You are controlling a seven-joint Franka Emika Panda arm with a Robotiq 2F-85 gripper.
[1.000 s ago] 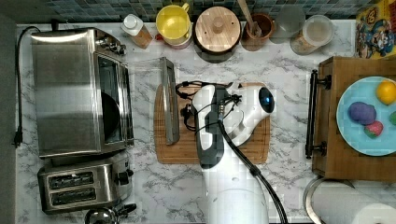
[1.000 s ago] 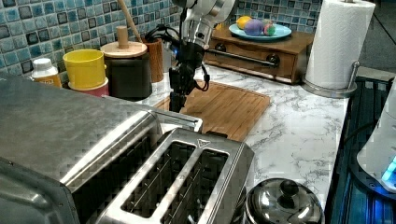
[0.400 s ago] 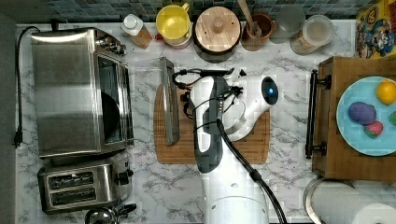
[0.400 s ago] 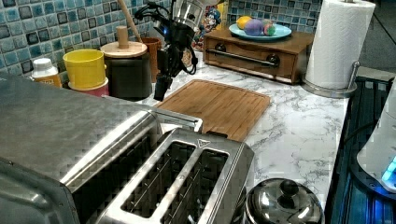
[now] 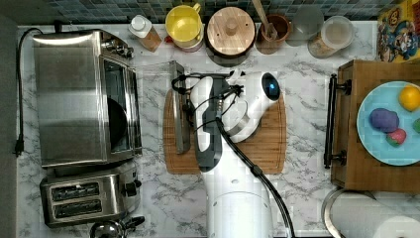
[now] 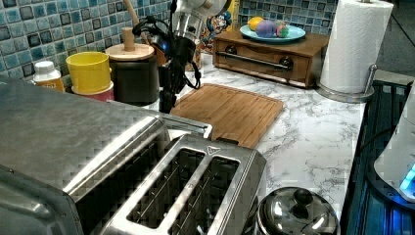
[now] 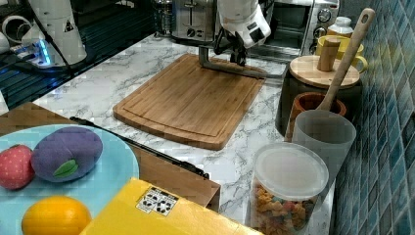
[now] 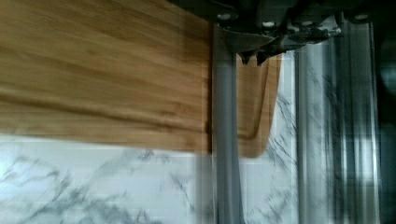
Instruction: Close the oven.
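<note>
Since a second ago, arm edged slightly closer to the oven [image 5: 84, 96] door's bar handle [image 5: 181, 106] over the cutting board. Door lies flat open toward the gripper [image 8: 254, 55]; handle sits right at its fingertips. Finger state: nearly closed. Lifting push likely next.

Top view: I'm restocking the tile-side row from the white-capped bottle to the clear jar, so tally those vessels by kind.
Cups: 2, yellow cup and grey cup
Pink vessel under the yellow cup: 1
Lidded: 2, canister and clear jar
Bottle: 1
Utensil holder: 1
Total: 7
</note>
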